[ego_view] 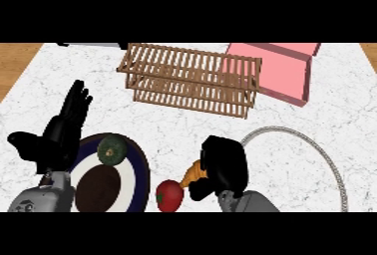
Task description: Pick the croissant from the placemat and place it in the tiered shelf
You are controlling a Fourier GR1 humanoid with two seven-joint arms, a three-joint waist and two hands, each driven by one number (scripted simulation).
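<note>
I take the wooden tiered shelf (191, 79) as my landmark; it stands at the far middle of the white marble counter (309, 129). Just to its right, a pink tray (283, 69) lies with one corner close to the shelf's end.

Well nearer to me than the shelf and slightly right of its centre, my right hand (225, 167) is curled over the croissant (194, 173). Its fingers wrap the pastry, and only the orange-brown left end shows past the palm. The croissant is low over the counter, far short of the shelf. Whether it touches the surface I cannot tell.

A pale placemat (309, 144) with a beaded round edge spreads to the right of that hand. A red tomato (169, 195) sits just beside the croissant on the near left.

Further left, a dark-rimmed plate (136, 172) holds a green round item (112, 150) at its upper edge. My left hand (63, 129) shows at the near left of the shelf, fingers straight and spread, pointing up, holding nothing.
</note>
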